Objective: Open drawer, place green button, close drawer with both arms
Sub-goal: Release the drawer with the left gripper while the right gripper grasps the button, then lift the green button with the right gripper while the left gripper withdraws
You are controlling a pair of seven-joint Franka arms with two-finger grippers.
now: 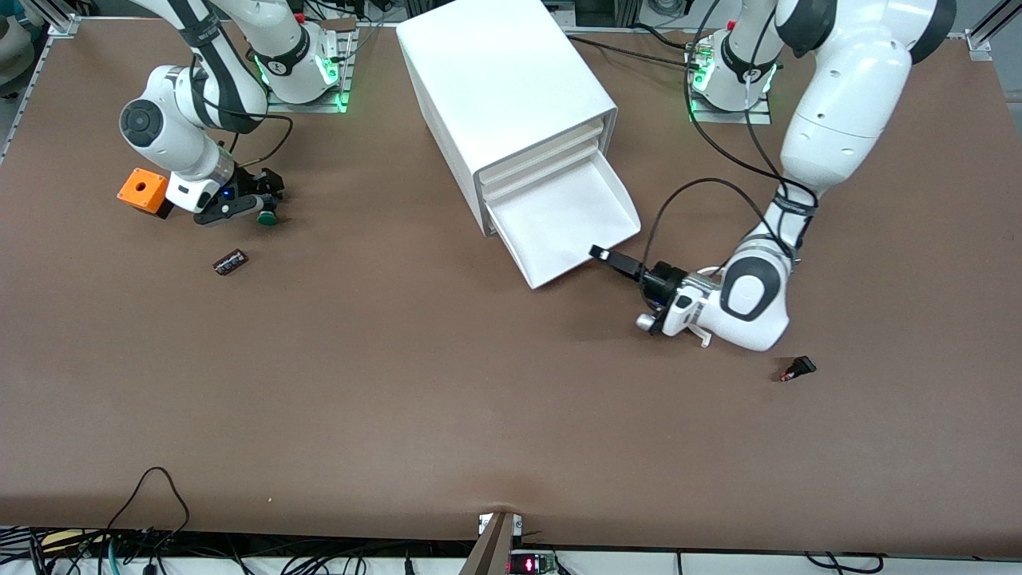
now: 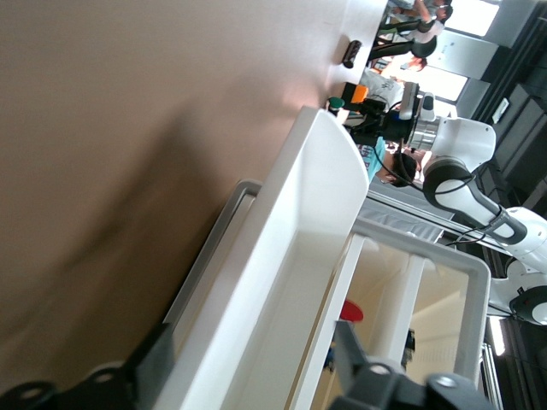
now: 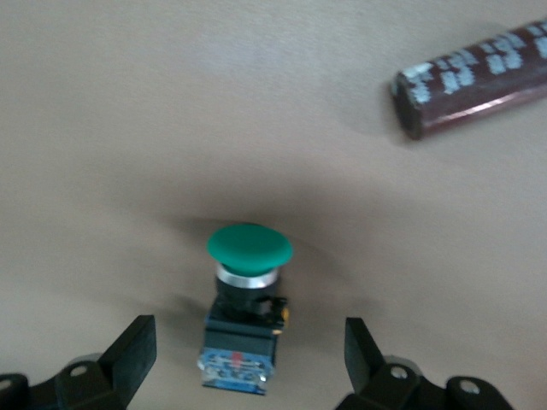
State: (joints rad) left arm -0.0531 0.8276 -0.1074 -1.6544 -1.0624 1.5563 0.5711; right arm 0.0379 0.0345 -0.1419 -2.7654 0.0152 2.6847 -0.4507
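Drawer point(image 1: 571, 220) pulled out; left pincer point(image 1: 608, 257) spread astride its front lip; right pincer point(image 3: 248, 359) spread around button point(image 3: 248, 295) lying on bench point(image 1: 399, 383).

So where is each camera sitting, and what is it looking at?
Front view: high up across the table, facing both arms; it shows the open drawer, the left gripper at the drawer's front edge and the right gripper low at the button.
Left wrist view: on the left arm's wrist, looking along the drawer; its own open fingers straddle the drawer's wall.
Right wrist view: on the right arm's wrist, looking down at the button between its open fingers.
Shared: the front and right wrist views both show the maroon cylinder.
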